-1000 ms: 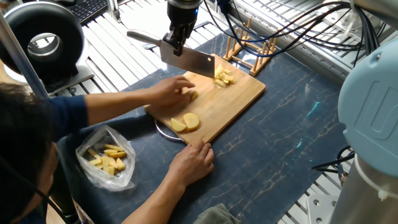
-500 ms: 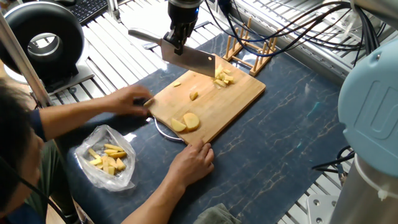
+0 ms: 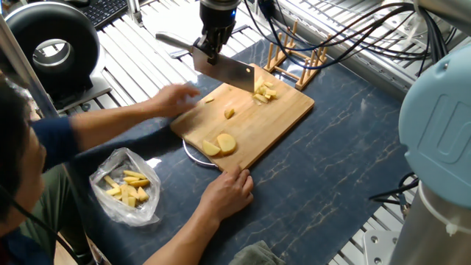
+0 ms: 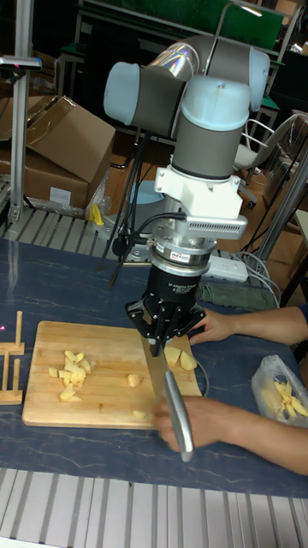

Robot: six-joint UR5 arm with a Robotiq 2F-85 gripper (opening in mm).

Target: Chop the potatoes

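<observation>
Nearest, one hand (image 3: 229, 193) steadied the near edge of the cutting board (image 3: 276, 121). On it lay the potatoes: two pale slices (image 3: 220, 144) at the near end, a small chunk (image 3: 229, 113) mid-board, and a heap of cut pieces (image 3: 264, 91) at the far right. They looked firm but wet and prone to slide, so they would best be pinned flat side down. A second hand (image 3: 175, 99), blurred, hovered at the left edge. Farther back, the gripper (image 3: 213, 50) was clenched on the cleaver (image 3: 224, 71), raised above the board. The blade's edge was hard to make out.
</observation>
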